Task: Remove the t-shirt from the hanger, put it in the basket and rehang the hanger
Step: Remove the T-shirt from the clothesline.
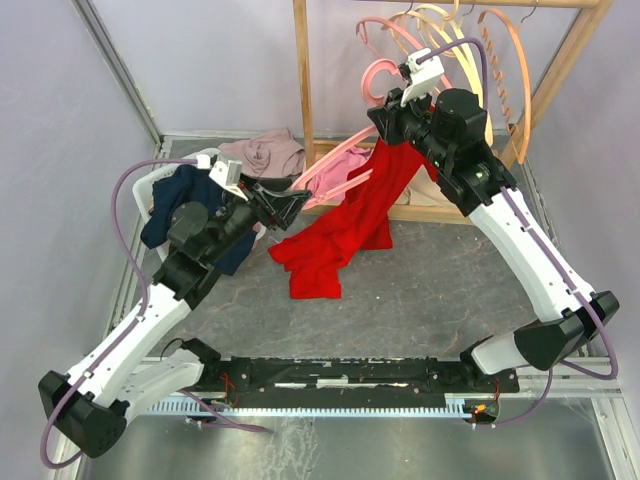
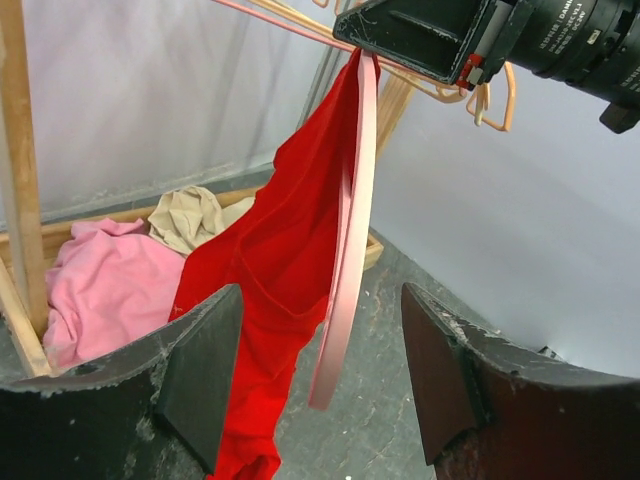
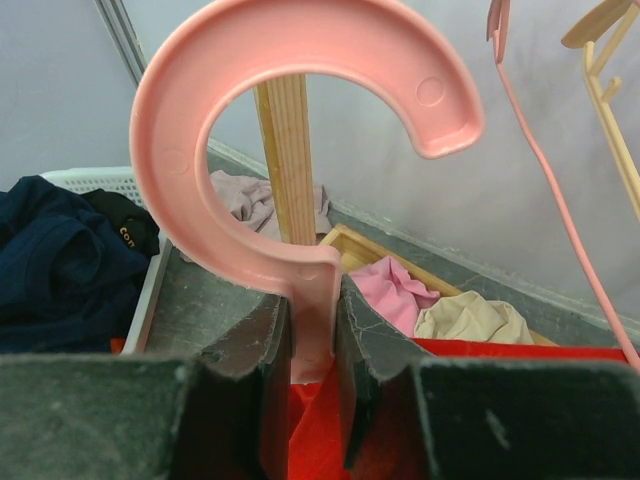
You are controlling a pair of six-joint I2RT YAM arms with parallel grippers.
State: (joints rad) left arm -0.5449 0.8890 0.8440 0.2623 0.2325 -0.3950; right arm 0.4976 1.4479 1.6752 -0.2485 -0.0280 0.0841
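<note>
red t-shirt (image 1: 345, 225) hangs from a pink hanger (image 3: 300, 60) above the middle of the grey bench (image 1: 430, 290), bunched at its top under the right gripper (image 3: 312, 320) and draping down and toward the left arm. its lower end spreads low over the bench, though i cannot tell whether it rests there. the right gripper's jaws are pressed onto the stem of the hanger just below the hook, pinching it upright, with red cloth showing right beneath them. the hanger's body slants away from that grip toward the left arm. in the left wrist view one bare pink arm of it hangs down steeply alongside the shirt's edge, outside the cloth. the left gripper (image 1: 295, 208) sits just beside the shirt's left edge with its jaws spread wide and nothing pinched; the hanger's near end is in the gap between them, with the shirt farther off. behind stands a wooden rack (image 1: 302, 80) carrying several more hangers (image 1: 500, 60), and at its foot a wooden tray (image 2: 372, 250) holds a pink garment (image 2: 105, 280) and a beige one (image 2: 190, 215). at the far left a white basket (image 1: 165, 180) holds a navy garment (image 1: 185, 200), with a mauve garment (image 1: 265, 150) just behind it.
</note>
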